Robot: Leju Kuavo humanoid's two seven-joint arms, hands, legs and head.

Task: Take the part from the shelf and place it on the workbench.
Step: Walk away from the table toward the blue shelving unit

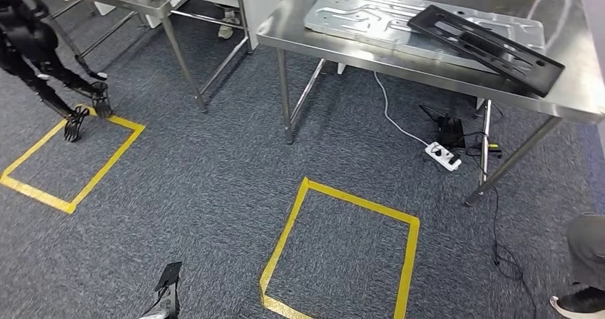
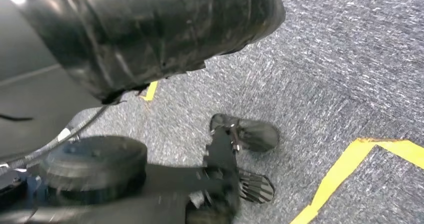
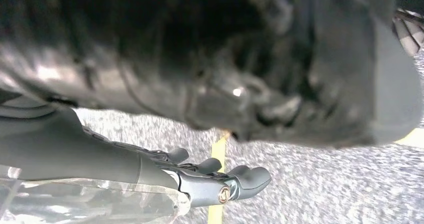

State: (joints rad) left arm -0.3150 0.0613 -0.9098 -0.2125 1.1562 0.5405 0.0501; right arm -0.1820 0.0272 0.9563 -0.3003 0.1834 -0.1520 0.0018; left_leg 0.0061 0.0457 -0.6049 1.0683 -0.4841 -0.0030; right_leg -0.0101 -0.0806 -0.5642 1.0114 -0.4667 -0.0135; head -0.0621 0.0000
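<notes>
the black frame part (image 1: 487,47) is seen in the upper right of the head view, laid slantwise across a silver pressed plate (image 1: 371,13) on the steel tabletop (image 1: 571,83), one end reaching past the plate's edge. a second steel table (image 1: 153,5) is placed in the upper left, and beside it, at the left edge, a dark humanoid figure (image 1: 28,41) is seen with its hands hung over a yellow tape square (image 1: 107,163) on the grey carpet (image 1: 214,190). another yellow tape square (image 1: 410,255) is marked at lower centre. a white power strip (image 1: 444,155) is laid under the tabletop, and a person's shoe (image 1: 581,302) is caught in the lower right corner.

in the left wrist view the left hand (image 2: 235,159) is hung over the carpet, blurred; its fingers (image 2: 255,186) are spread wide and nothing is held.

in the right wrist view the right hand (image 3: 220,181) is shown low in the frame, its fingers (image 3: 250,176) stretched out loosely, with nothing gripped
</notes>
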